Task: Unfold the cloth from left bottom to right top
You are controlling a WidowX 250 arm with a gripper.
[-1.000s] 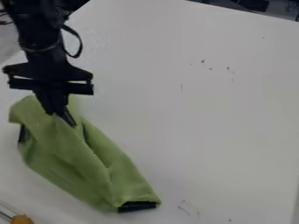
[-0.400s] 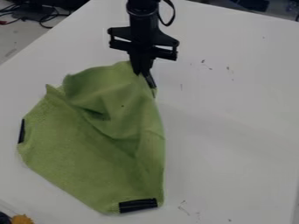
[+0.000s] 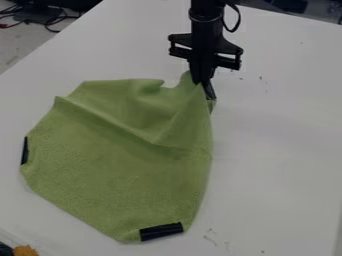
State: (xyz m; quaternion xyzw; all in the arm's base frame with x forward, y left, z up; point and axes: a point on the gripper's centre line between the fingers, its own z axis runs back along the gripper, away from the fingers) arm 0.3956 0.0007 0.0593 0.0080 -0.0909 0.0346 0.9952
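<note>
Green cloth (image 3: 120,160): left and centre of the frame, mostly spread, a ridge slanting across its upper half.
Top right corner: pinched in the gripper (image 3: 206,89), fingers nearly together on the fabric, as far as this angle tells.
Black strip (image 3: 161,231): at the cloth's bottom edge, above the white table (image 3: 280,155).
Risk: pulling too far could drag the whole cloth; early release could leave that ridge folded.

- Black, from rounded wrist (image 3: 206,31) to pincer (image 3: 206,90)
- Ringed by a thin, paler band (image 3: 206,19)
- Looped at one side with black cable (image 3: 238,19)
- Flared into angular side pieces (image 3: 228,61) above slim, tapering fingers (image 3: 210,90)
</note>
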